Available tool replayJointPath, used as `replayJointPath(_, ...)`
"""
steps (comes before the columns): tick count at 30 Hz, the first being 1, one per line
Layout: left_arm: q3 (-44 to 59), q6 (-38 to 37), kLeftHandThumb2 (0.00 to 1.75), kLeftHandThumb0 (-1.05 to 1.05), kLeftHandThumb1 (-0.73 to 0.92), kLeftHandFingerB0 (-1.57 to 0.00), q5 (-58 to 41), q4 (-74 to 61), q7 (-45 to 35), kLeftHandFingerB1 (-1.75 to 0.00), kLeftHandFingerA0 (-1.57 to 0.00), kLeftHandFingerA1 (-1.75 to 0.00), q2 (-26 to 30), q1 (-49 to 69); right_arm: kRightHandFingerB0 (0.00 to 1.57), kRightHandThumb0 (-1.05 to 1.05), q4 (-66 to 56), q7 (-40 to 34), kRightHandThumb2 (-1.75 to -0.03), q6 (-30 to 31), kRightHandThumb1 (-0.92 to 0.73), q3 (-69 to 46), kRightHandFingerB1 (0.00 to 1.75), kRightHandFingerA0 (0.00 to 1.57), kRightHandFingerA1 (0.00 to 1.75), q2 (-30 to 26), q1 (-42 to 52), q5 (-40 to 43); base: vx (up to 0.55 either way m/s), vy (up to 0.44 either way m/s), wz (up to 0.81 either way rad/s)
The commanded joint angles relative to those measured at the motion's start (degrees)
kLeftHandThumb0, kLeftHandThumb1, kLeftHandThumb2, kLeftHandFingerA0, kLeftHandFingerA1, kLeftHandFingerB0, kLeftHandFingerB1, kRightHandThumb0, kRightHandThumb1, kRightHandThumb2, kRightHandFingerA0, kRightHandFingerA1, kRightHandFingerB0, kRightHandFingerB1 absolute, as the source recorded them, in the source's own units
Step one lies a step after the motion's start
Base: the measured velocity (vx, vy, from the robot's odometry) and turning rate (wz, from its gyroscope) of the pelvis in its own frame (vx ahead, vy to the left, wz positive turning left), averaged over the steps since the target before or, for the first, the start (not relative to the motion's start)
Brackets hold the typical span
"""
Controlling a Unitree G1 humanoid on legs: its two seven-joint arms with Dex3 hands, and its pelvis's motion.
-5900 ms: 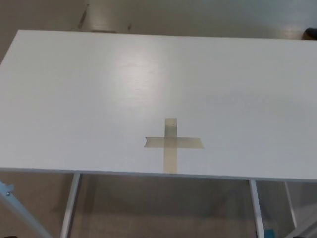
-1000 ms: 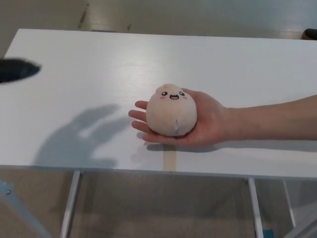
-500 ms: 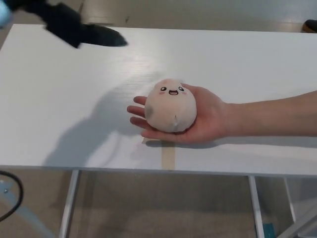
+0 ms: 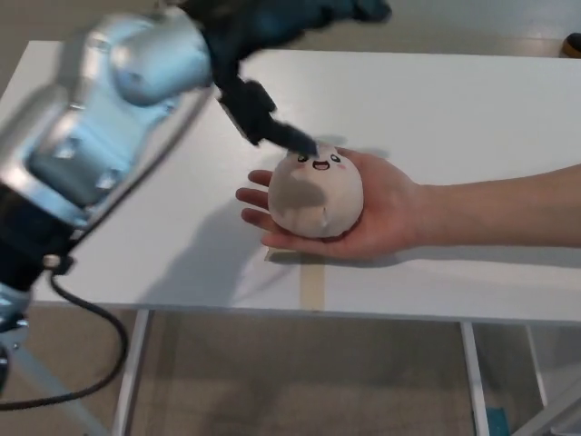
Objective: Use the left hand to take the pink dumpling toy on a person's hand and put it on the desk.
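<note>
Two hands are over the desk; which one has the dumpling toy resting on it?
The person's hand, palm up from the right, cradles the pink dumpling toy; the robot's black left hand only reaches toward it.

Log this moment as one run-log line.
phase: reach | left hand: open, above dumpling toy | toy: on person's hand | desk: toy not placed

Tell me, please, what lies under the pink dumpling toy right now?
The pink dumpling toy rests on a person's open palm, held over the white desk. Beneath the palm, a strip of tape shows on the desk; the rest of the tape is covered.
</note>
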Motion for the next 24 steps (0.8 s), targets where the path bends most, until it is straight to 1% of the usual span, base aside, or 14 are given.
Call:
replayJointPath(1, -6.6, 6.8, 0.8, -0.32, 0.18, 0.0, 13.2, 5.2, -3.7, -0.47, 0.0, -0.49, -4.5, -2.3, 0.45, -0.21, 0.3, 0.6, -0.59, 0.7, -0.65, -0.2, 0.4, 0.57, 0.44, 0.1, 0.5, 0.7, 0.0, 0.0, 0.0)
replayJointPath(4, -7.3, 7.6, 0.8, -0.32, 0.17, 0.0, 14.0, 5.5, -3.8, -0.47, 0.0, -0.49, -5.2, -1.9, 0.45, -0.21, 0.3, 0.5, -0.59, 0.8, -0.65, -0.1, 0.4, 0.57, 0.44, 0.1, 0.4, 0.6, 0.0, 0.0, 0.0)
replayJointPath(13, -9.5, 9.4, 0.8, -0.32, 0.17, 0.0, 18.7, 10.2, -3.7, -0.47, 0.0, -0.48, -9.5, -1.7, 0.45, -0.21, 0.1, 1.1, -0.59, 0.7, -0.65, -0.2, 0.4, 0.57, 0.44, 0.1, 0.2, 0.8, 0.0, 0.0, 0.0)
replayJointPath(14, -9.3, 9.3, 0.54, -0.61, 0.43, -0.15, 19.4, 10.9, -3.7, -0.29, -0.18, -0.3, -10.0, -1.5, 0.45, -0.21, 0.2, 1.1, -0.59, 0.7, -0.65, -0.2, 0.4, 0.57, 0.44, 0.2, 0.2, 0.9, 0.0, 0.0, 0.0)
replayJointPath(16, -9.3, 9.6, 0.54, -0.61, 0.43, -0.15, 20.2, 11.6, -4.0, -0.29, -0.18, -0.3, -10.6, -1.4, 0.45, -0.21, 0.2, 1.1, -0.59, 0.8, -0.65, -0.2, 0.4, 0.57, 0.44, 0.1, 0.1, 0.8, 0.0, 0.0, 0.0)
replayJointPath(17, -9.2, 10.1, 0.8, -0.32, 0.17, 0.0, 20.8, 11.9, -4.5, -0.47, 0.0, -0.48, -11.0, -1.2, 0.45, -0.21, 0.2, 1.2, -0.59, 0.8, -0.65, -0.2, 0.4, 0.57, 0.44, 0.1, 0.1, 0.8, 0.0, 0.0, 0.0)
replayJointPath(23, -8.6, 11.0, 0.8, -0.32, 0.17, 0.0, 22.2, 14.1, -5.4, -0.47, 0.0, -0.48, -12.9, -0.5, 0.46, -0.21, 0.1, 1.4, -0.59, 0.7, -0.65, 0.1, 0.4, 0.56, 0.43, 0.0, 0.1, 0.5, 0.0, 0.0, 0.0)
replayJointPath(24, -8.6, 11.3, 0.54, -0.61, 0.43, -0.15, 22.4, 14.4, -5.6, -0.29, -0.19, -0.3, -13.3, 0.0, 0.46, -0.21, 0.1, 1.5, -0.59, 0.7, -0.65, 0.0, 0.4, 0.56, 0.43, 0.0, 0.1, 0.6, 0.0, 0.0, 0.0)
